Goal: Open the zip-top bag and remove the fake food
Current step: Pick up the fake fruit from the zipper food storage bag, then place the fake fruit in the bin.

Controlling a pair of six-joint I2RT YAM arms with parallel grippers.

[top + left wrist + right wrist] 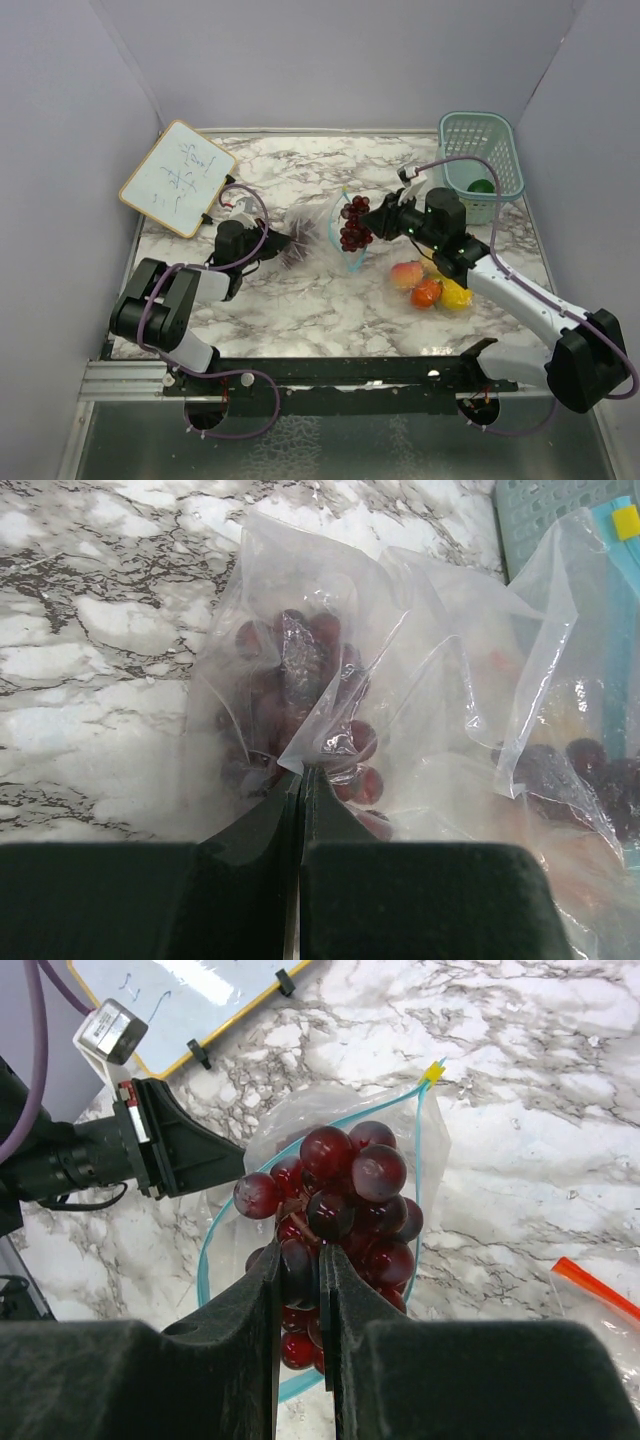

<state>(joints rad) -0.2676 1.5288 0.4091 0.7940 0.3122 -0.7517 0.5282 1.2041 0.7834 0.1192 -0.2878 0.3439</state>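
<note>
Near the middle of the marble worktop [300, 310], the clear zip-top bag [318, 226] lies on its side with its teal-rimmed mouth gaping toward the right edge. The left gripper [300, 780] is clenched on a fold of plastic at the bag's closed end, fingers pressed together with the film between them. The right gripper [300, 1265] is clamped on the bunch of dark purple grapes [350, 1175], which sits in the open mouth with the teal rim looping around it (how far the lower grapes reach into the bag cannot be told). Toward the right edge and nearer the front, a peach [406, 273], a red-orange tomato [426, 292] and a yellow lemon [455, 296] lie clustered in a second clear zip-top bag on the marble, touching or nearly so, partly under the right arm. A teal basket [480, 135] stands in the far right corner with a green ball [481, 186] inside. A yellow-framed whiteboard [178, 178] leans at the far left corner.
</note>
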